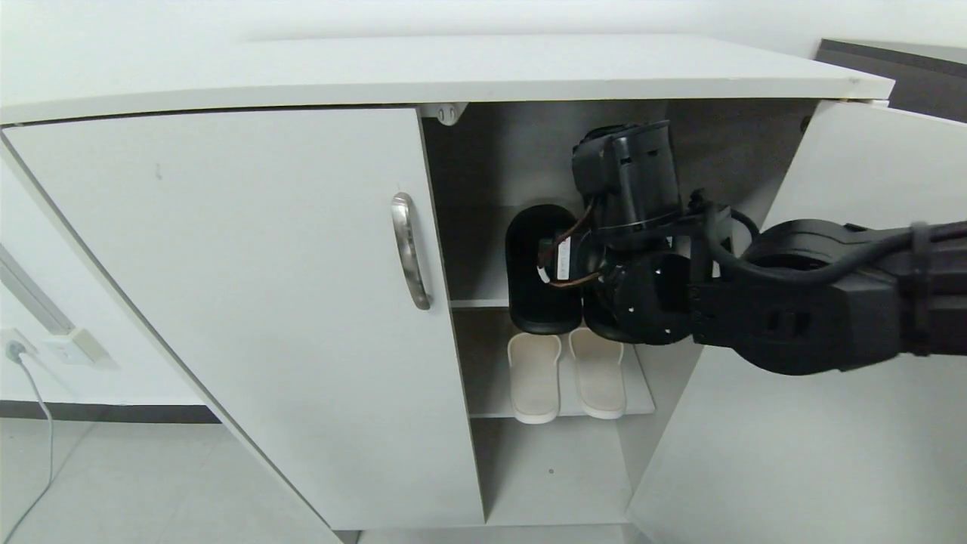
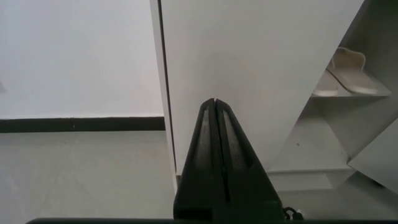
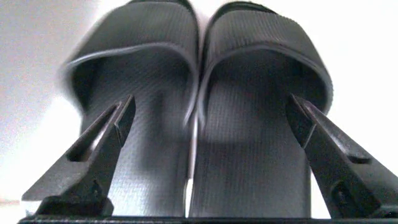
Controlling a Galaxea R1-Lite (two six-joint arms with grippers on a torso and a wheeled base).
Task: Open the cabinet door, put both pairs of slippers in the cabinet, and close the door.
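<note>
Right tool (image 3: 210,102), spread apart, is straddling the black slippers (image 3: 155,62) at the front edge of the upper shelf (image 1: 477,304), above the shelved white slippers (image 1: 566,374), left tool (image 2: 214,102) pressed together, seemingly leaving only closing the cabinet door (image 1: 854,189).

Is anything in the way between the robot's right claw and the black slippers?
No, nothing visible is. The right gripper is wide open just in front of the black slippers, with no other thing between them. The white slippers lie on the shelf below.
</note>
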